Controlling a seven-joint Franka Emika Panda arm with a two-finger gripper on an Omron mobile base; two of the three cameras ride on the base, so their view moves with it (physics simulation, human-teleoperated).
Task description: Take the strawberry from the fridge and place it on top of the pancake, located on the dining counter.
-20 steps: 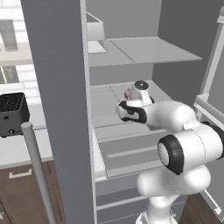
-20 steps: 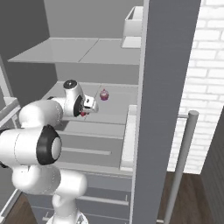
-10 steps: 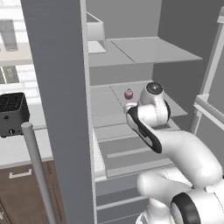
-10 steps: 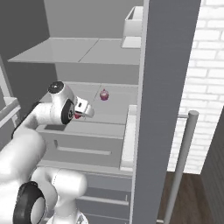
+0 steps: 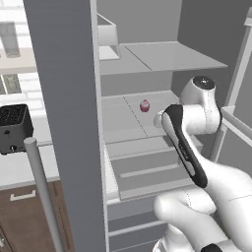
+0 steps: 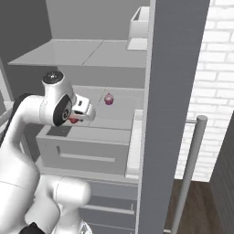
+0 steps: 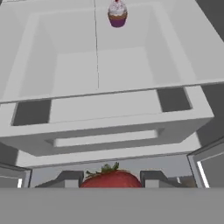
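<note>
While the end effector (image 7: 112, 178) grips the strawberry (image 7: 111, 178), back straight out of the fridge (image 5: 66, 98), clear of drawer front (image 7: 105, 127) and cupcake (image 7: 117, 13).

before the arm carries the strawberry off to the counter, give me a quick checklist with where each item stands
1. Strawberry sits between the gripper fingers: ok.
2. Gripper shut on the fruit, not just near it: ok, by the hand view.
3. Strawberry lifted off the fridge shelf: ok.
4. Cupcake left standing, apart from the arm: ok.
5. Fridge door open enough for the arm to back out: ok, though close on that side.
6. Pancake ready on the counter: cannot tell.
</note>
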